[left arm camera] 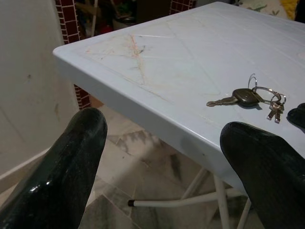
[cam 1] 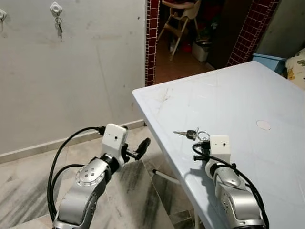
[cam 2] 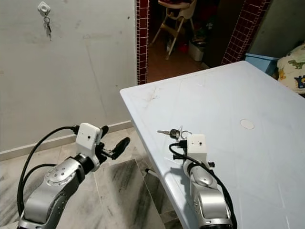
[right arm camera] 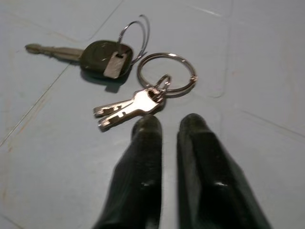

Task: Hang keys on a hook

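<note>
A bunch of keys (cam 1: 193, 134) lies flat on the white table (cam 1: 228, 90), near its left edge: a black-headed key (right arm camera: 102, 58), a large ring and two small silver keys (right arm camera: 125, 109). My right gripper (right arm camera: 170, 125) rests low over the tabletop just short of the small keys, fingers slightly open with nothing between them. My left gripper (left arm camera: 167, 148) is open, held above the floor off the table's left edge and facing the keys (left arm camera: 248, 97). On the wall at upper left a white hook (cam 1: 55, 7) carries another set of keys (cam 1: 58, 26).
A second hook (cam 1: 1, 14) sits at the far left of the wall. A doorway with red tiled pillars (cam 1: 152, 38) shows a high chair (cam 1: 183, 19). A blue box (cam 1: 269, 61) stands beyond the table. Marble floor (cam 1: 28, 191) lies below the left arm.
</note>
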`<state>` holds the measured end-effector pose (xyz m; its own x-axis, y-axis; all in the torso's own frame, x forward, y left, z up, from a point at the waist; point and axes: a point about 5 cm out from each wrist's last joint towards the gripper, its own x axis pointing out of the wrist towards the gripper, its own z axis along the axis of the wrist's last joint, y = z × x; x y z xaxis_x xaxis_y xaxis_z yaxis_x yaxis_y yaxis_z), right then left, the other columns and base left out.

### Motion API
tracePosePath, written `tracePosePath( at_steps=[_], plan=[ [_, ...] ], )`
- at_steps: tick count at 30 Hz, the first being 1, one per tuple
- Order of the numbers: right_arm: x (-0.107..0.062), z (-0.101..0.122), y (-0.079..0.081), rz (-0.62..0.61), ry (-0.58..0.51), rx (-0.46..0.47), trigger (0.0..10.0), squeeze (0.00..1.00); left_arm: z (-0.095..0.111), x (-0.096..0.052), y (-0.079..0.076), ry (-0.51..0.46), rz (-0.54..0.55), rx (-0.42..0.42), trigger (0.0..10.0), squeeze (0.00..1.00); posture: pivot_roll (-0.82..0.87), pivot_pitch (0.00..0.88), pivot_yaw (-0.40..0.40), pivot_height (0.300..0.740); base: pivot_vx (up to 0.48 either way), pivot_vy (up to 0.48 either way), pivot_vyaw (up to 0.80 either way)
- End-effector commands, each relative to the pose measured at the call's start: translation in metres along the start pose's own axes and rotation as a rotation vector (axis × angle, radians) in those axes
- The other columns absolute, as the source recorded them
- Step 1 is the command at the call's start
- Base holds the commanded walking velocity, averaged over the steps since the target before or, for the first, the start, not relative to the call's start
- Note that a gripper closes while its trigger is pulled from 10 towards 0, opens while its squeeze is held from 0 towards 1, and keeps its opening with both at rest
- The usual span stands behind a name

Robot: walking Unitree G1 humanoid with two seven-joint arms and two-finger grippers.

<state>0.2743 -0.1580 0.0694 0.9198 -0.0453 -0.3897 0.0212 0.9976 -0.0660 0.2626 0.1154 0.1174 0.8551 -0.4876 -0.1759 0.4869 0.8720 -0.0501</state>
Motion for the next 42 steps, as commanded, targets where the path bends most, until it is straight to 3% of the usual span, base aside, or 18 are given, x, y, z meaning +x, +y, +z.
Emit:
tracePosePath(
  at_steps=[1,6,16,17,18,19,22,23,25,26,42],
  plan=[
    [-0.001,0.008,-0.001,0.005,-0.041,0.014,10.0,1.0,0.005,0.001,-0.001,-0.013,-0.003,0.007,10.0,0.0,0.11,0.0,-0.034,0.74,0.0,0.0,0.0],
    [0.001,0.021,0.004,0.023,-0.116,0.052,10.0,1.0,0.006,0.001,-0.001,-0.016,-0.005,0.007,10.0,0.0,0.11,0.0,-0.033,0.74,0.0,0.0,0.0],
    [0.007,0.028,0.022,0.072,-0.128,0.043,10.0,1.0,0.006,0.002,-0.002,-0.014,-0.007,0.006,10.0,0.0,0.11,0.0,-0.031,0.74,0.0,0.0,0.0],
    [0.008,0.029,0.022,0.062,-0.135,0.037,10.0,0.36,0.006,0.002,-0.002,-0.015,-0.007,0.004,10.0,0.0,0.12,0.0,-0.031,0.74,0.0,0.0,0.0],
    [0.008,0.029,0.022,0.062,-0.135,0.037,10.0,0.36,0.006,0.002,-0.002,-0.015,-0.007,0.004,10.0,0.0,0.12,0.0,-0.031,0.74,0.0,0.0,0.0],
    [0.009,0.028,0.02,0.052,-0.136,0.033,10.0,0.0,0.007,0.002,-0.002,-0.015,-0.007,0.004,10.0,0.0,0.12,0.0,-0.031,0.74,0.0,0.0,0.0],
    [0.016,0.023,0.012,-0.001,-0.117,0.029,10.0,0.0,0.008,0.003,-0.003,-0.016,-0.009,0.001,10.0,0.0,0.13,0.0,-0.033,0.74,0.0,0.0,0.0],
    [0.018,0.021,0.011,-0.008,-0.115,0.035,6.1,0.0,0.008,0.003,-0.003,-0.016,-0.008,0.0,10.0,0.0,0.13,0.0,-0.032,0.74,0.0,0.0,0.0],
    [0.019,0.021,0.011,-0.012,-0.114,0.037,6.1,0.0,0.008,0.003,-0.002,-0.017,-0.008,-0.001,10.0,0.0,0.13,0.0,-0.032,0.74,0.0,0.0,0.0],
    [0.02,0.021,0.011,-0.016,-0.116,0.043,0.0,0.0,0.008,0.002,-0.003,-0.018,-0.007,-0.001,10.0,0.0,0.13,0.0,-0.032,0.74,0.0,0.0,0.0],
    [0.027,0.017,0.011,-0.034,-0.1,0.061,0.0,0.0,0.007,0.001,-0.005,-0.009,-0.015,-0.007,10.0,0.0,0.12,0.0,-0.029,0.74,0.0,0.0,0.0]
  ],
)
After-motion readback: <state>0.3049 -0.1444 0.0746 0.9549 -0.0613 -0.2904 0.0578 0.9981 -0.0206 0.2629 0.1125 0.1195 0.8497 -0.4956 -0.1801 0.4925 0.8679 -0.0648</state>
